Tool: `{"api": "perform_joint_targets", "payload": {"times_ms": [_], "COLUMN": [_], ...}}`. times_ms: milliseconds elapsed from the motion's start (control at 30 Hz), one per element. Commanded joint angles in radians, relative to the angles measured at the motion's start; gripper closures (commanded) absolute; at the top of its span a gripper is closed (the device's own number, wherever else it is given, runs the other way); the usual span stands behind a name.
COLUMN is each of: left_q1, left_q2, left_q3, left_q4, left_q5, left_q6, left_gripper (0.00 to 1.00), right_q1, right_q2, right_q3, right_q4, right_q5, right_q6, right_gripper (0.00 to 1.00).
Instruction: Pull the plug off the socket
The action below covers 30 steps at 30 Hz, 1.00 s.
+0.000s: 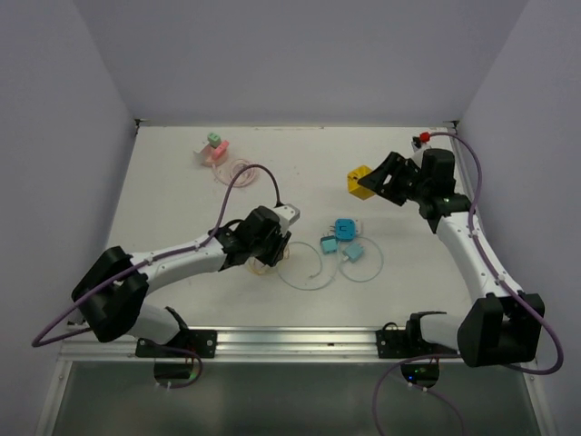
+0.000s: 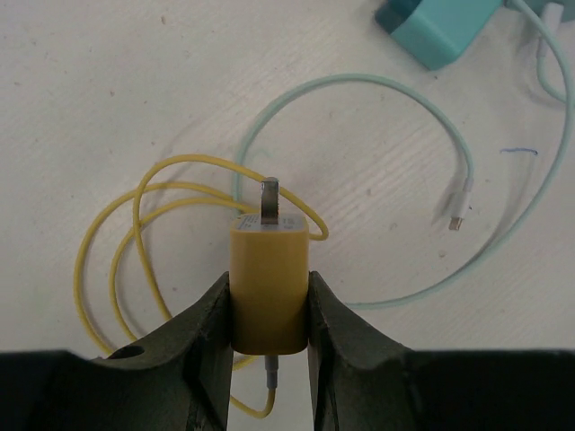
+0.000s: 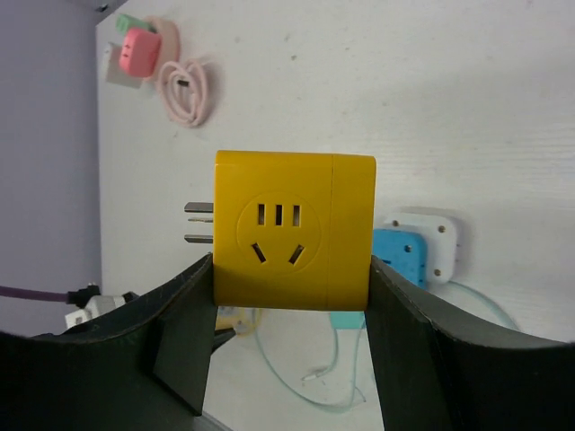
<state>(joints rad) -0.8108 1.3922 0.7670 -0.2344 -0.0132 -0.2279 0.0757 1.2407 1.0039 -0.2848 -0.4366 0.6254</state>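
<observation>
In wrist views: left pincer (image 2: 269, 285) clamps yellow plug (image 2: 269, 265), right pincer (image 3: 292, 269) clamps yellow socket (image 3: 280, 229); overhead hides plug.

Your top external view sits high behind both arm bases and looks down and forward, far enough to take in the whole table (image 1: 182, 182). Your left wrist view looks steeply down at the tabletop from close range, out between the left gripper (image 2: 269, 277). Your right wrist view looks out between the right gripper (image 3: 292, 260) toward the table's left part, also close. All three share the teal cable (image 2: 359, 77). Top and right wrist share the pink charger (image 3: 139, 49).
</observation>
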Motion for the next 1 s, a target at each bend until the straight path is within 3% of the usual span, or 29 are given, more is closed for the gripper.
{"api": "perform_joint_targets", "payload": {"times_ms": [0, 167, 300, 433, 633, 700, 967], "left_q1": [0.007, 0.019, 0.019, 0.019, 0.033, 0.042, 0.222], "left_q2": [0.088, 0.231, 0.286, 0.306, 0.253, 0.225, 0.091], "left_q3": [0.116, 0.205, 0.233, 0.235, 0.293, 0.313, 0.402], "left_q4": [0.021, -0.003, -0.009, -0.006, -0.057, -0.072, -0.169], "left_q5": [-0.097, -0.100, -0.088, -0.064, -0.018, 0.004, 0.105], "left_q6": [-0.045, -0.054, -0.063, -0.079, -0.111, -0.119, -0.091], "left_gripper": [0.85, 0.78, 0.57, 0.46, 0.27, 0.16, 0.02], "right_q1": [-0.005, -0.005, -0.005, -0.005, -0.004, -0.004, -0.004], "right_q2": [-0.046, -0.064, -0.069, -0.063, -0.014, 0.003, 0.092], "right_q3": [-0.027, -0.048, -0.059, -0.077, -0.082, -0.074, -0.021], "right_q4": [0.006, -0.034, -0.059, -0.051, -0.057, -0.066, -0.079], "right_q5": [0.162, 0.269, 0.331, 0.377, 0.426, 0.434, 0.528], "right_q6": [-0.052, -0.101, -0.116, -0.124, -0.130, -0.141, -0.176], "right_gripper": [1.00, 1.00, 1.00, 1.00, 1.00, 1.00, 1.00]}}
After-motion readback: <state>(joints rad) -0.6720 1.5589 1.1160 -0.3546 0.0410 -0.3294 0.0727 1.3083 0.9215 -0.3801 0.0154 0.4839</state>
